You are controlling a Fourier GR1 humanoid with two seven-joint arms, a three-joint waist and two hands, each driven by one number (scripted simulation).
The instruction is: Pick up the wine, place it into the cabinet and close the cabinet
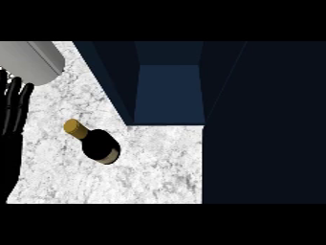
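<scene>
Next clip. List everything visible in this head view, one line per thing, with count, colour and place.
white-grey marble counter: one, white with grey veins, fills the left and middle of the view.
dark glass wine bottle with a gold cap: one, black with a gold top, on the counter left of centre, apart from the hand.
dark blue cabinet: one, dark blue, top centre and right side, its opening facing the counter.
grey rounded object: one, light grey, top left corner; cannot tell what it is.
left hand: one, black, at the left edge, open with fingers up, resting.
right hand: not in view.
</scene>
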